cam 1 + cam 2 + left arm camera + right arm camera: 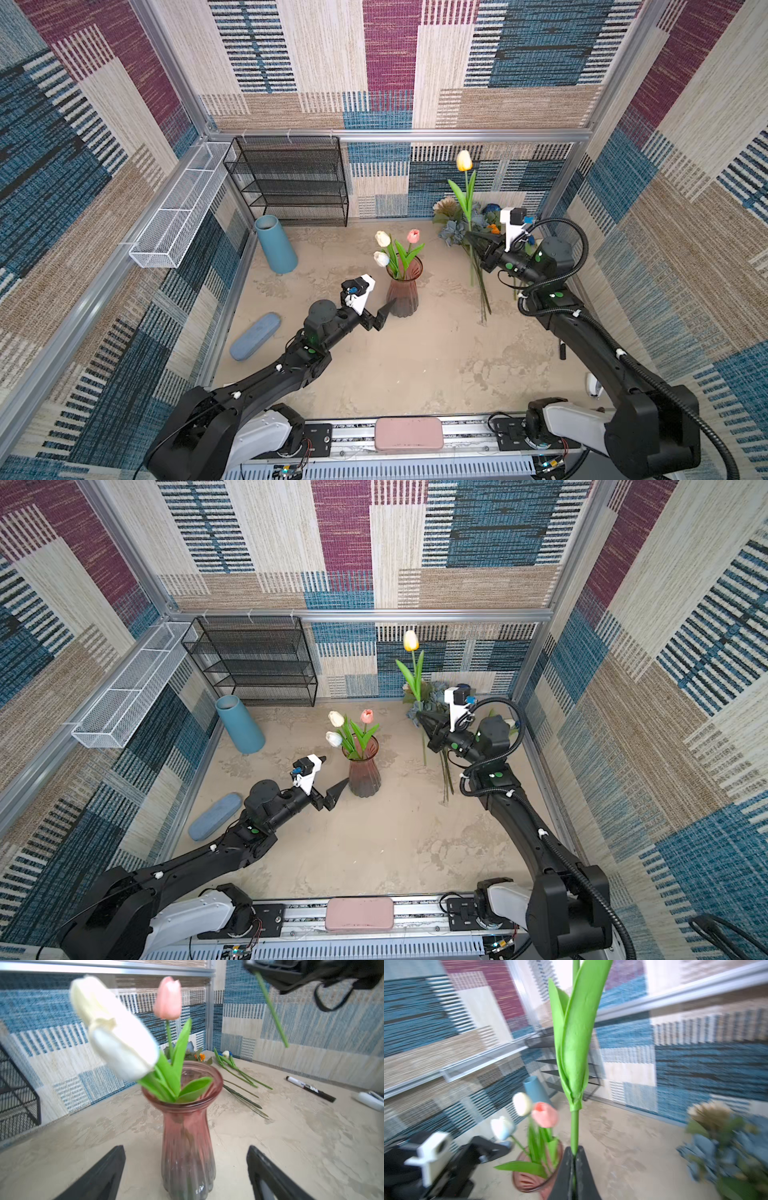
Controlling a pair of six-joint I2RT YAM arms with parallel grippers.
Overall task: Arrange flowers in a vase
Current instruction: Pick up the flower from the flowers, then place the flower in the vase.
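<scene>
A pink ribbed glass vase (403, 293) (364, 771) (187, 1138) (527, 1182) stands mid-table with two white tulips (382, 238) and a pink tulip (413, 236) in it. My left gripper (380, 297) (332, 771) (186, 1149) is open just left of the vase's lower body, touching nothing. My right gripper (471, 237) (419, 718) (574, 1150) is shut on the stem of a yellow tulip (464, 161) (410, 641), held upright above the back right of the table. More flowers (455, 226) lie in a pile behind it.
A blue cylinder vase (276, 245) stands at the back left before a black wire shelf (291, 183). A white wire basket (178, 212) hangs on the left wall. A blue case (254, 336) lies left. A marker (562, 349) (309, 1088) lies by the right wall. Loose stems (482, 291) lie right of the vase.
</scene>
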